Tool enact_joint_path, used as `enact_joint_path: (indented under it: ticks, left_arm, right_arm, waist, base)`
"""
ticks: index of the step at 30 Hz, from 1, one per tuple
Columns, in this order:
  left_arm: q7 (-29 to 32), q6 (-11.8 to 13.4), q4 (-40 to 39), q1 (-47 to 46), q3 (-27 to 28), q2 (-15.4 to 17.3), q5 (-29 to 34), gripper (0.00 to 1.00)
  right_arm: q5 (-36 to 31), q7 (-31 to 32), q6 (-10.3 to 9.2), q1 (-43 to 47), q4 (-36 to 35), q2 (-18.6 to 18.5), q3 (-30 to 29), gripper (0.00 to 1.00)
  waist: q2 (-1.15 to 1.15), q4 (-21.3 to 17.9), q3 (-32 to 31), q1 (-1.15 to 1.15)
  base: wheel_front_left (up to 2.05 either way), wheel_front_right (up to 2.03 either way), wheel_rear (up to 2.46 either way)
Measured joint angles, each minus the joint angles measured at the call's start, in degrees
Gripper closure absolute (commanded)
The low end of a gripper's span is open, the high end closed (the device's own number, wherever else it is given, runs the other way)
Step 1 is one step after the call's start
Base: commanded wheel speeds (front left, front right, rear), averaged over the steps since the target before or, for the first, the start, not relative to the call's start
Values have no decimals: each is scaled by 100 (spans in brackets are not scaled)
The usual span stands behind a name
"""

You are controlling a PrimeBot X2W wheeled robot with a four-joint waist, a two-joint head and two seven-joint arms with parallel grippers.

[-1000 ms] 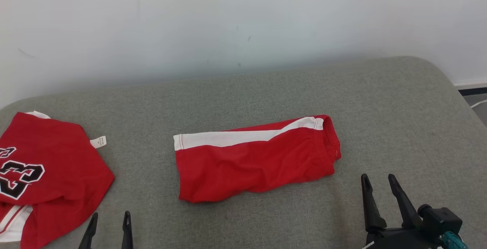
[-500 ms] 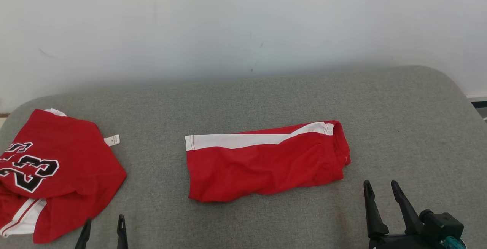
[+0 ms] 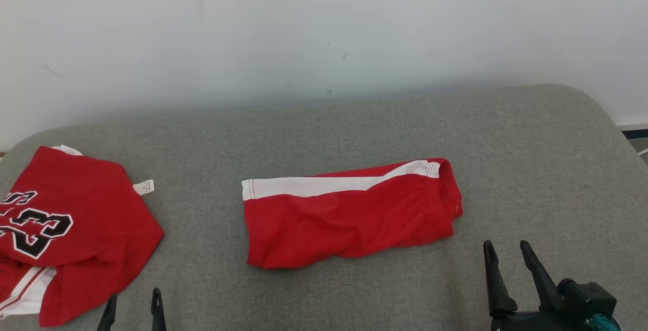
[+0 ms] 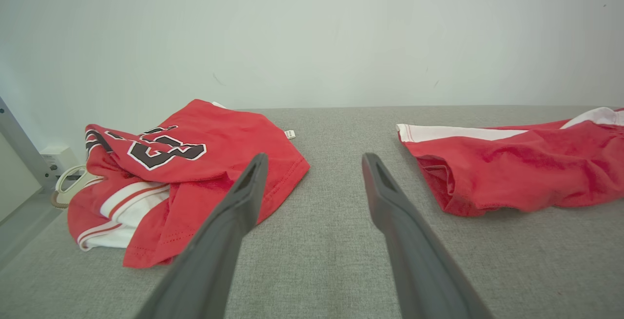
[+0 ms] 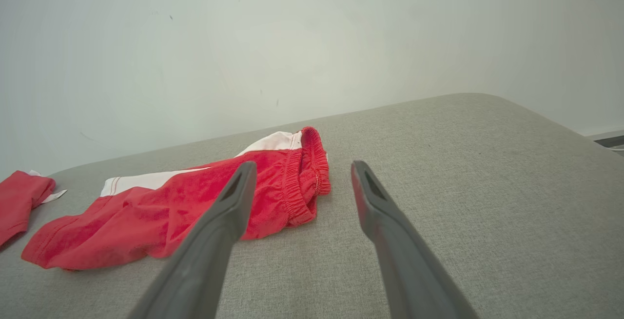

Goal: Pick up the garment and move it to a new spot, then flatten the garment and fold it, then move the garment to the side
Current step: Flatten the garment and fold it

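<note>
The left end effector stood with its two dark fingers apart and nothing between them, only its tips rising from the bottom edge of the head view at the lower left. In its own wrist view the fingers hovered low over bare grey cloth, pointing toward the wall. The right end effector was likewise spread wide and empty at the lower right, with its black wrist body showing beneath the fingers.

The garment, a pair of red shorts with a white side stripe, lay folded into a long band near the middle of the grey fabric-covered tabletop. It sat just ahead and to the left of the right end effector and touched neither end effector. A crumpled red jersey with black-and-white numerals lay at the tabletop's left end, well apart from the garment, a small white tag sticking out at its edge; the left fingertips were just beside its near hem.

The right wrist view showed the garment's gathered waistband facing the fingers. The left wrist view showed its open leg hem instead, plus a white wall box and a looped cable beyond the tabletop's left end.
</note>
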Motion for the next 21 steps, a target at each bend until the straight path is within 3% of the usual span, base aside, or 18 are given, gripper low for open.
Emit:
enact_joint_path:
  ticks: [21]
  left_arm:
    - [0, -238, 41, 1, 232, -200, 147, 0]
  right_arm:
    - [-48, 26, 0, 2, 53, 25, -35, 0]
  waist:
    - [0, -21, 28, 0]
  base:
    - [0, 0, 0]
